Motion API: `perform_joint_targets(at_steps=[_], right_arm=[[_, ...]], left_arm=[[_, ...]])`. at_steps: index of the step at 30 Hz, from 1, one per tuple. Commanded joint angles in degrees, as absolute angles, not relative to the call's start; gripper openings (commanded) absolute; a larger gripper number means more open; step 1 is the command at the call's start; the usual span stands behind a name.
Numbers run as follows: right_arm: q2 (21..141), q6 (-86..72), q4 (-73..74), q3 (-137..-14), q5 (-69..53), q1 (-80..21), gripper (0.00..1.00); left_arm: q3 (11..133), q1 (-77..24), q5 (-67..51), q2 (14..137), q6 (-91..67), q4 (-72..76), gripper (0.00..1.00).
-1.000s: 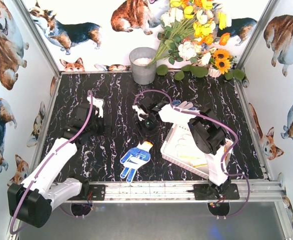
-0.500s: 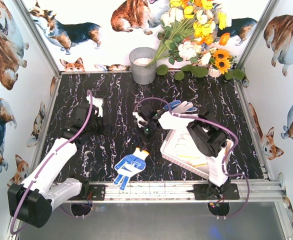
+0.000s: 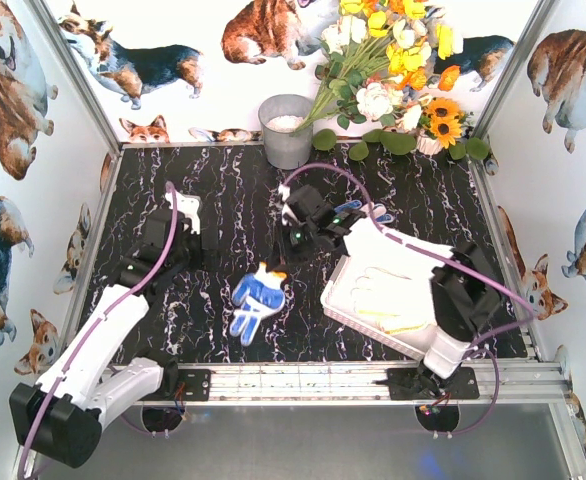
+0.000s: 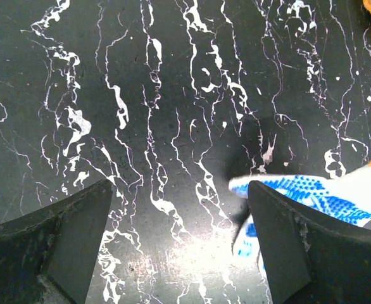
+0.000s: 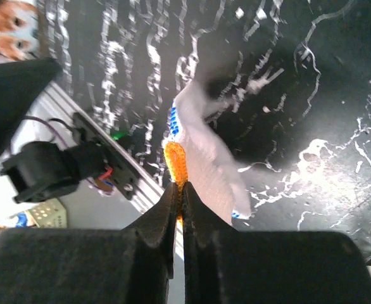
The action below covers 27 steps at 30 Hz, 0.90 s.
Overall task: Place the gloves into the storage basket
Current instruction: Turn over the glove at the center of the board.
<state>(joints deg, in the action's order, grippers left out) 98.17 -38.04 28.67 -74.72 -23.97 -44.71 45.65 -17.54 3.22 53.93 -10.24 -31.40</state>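
The carrying step is going on. The right tool (image 5: 178, 190) is pinching the orange cuff of the blue-dotted glove (image 3: 256, 300) with its jaws closed tight. The glove is hanging over the desk (image 3: 223, 190) in the middle of the top view, left of the storage basket (image 3: 330, 300). White gloves (image 3: 388, 285) are already lying inside the basket. The left tool (image 4: 180, 190) is waiting wide apart and empty above the desk.

Next, I think, the right arm is needing to carry the glove to the right, high enough for its dangling fingers to pass the rim, and only then release.

Compared with one second ago, the glove is sitting higher in the frame and more bunched. The right elbow is swung out to the right, uncovering the basket.
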Motion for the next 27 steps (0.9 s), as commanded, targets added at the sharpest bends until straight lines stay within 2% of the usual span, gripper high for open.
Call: perform_joint_targets(at_steps=[1,18,27], right_arm=[[91.8,-42.0,24.5,-78.1,-20.3,-44.8,0.0],[72.6,-51.2,25.0,-68.1,-1.3,-45.5,0.0],[75.1,-50.6,22.0,-73.3,0.2,-45.8,0.0]], left_arm=[[45.1,-16.7,4.8,51.5,-10.1,-30.2,0.83],[44.7,-16.7,5.9,47.4,-10.2,-29.7,0.83],[44.7,-16.7,7.6,45.9,-10.5,-29.7,0.83]])
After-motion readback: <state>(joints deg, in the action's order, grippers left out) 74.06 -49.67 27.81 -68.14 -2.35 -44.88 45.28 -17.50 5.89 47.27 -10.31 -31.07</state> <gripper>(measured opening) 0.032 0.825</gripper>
